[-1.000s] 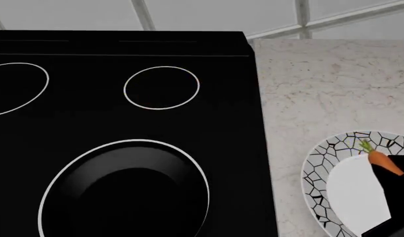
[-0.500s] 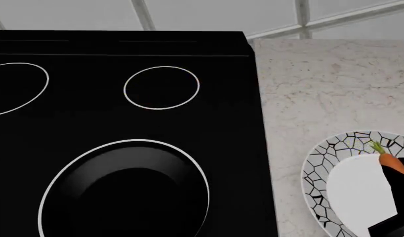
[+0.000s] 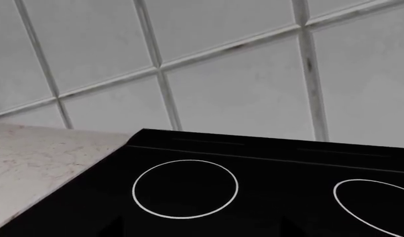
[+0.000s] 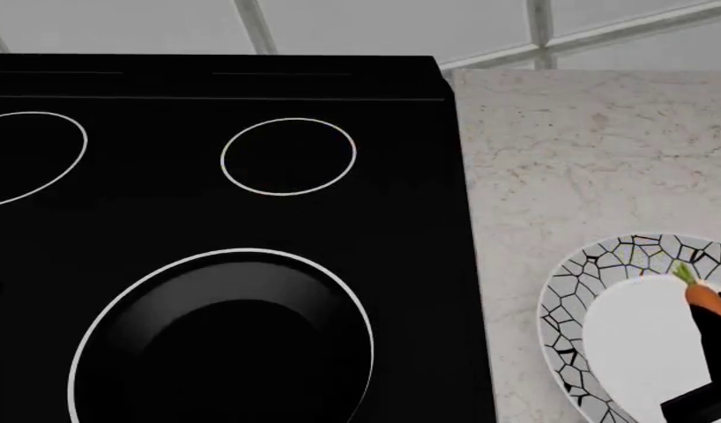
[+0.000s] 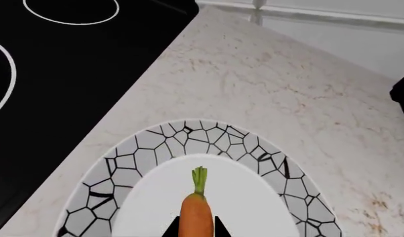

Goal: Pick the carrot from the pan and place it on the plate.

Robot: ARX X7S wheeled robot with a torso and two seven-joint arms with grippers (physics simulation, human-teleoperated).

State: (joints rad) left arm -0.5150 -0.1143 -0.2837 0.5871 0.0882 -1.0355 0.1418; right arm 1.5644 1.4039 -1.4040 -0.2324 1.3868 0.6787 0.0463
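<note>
Marble counter (image 5: 268, 84) bears the plate (image 5: 142, 148); above it the right tool (image 5: 195, 228) grips the carrot (image 5: 196, 212).

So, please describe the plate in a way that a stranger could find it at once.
Start at the black stove, then go right onto the pale stone counter. The plate sits there near the front, with a carrot above its white middle. Its wide rim of black cracked lines sets it apart.

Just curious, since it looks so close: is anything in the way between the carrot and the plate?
Nothing visible. The carrot hangs over the plate, whose white centre below it is bare.
</note>
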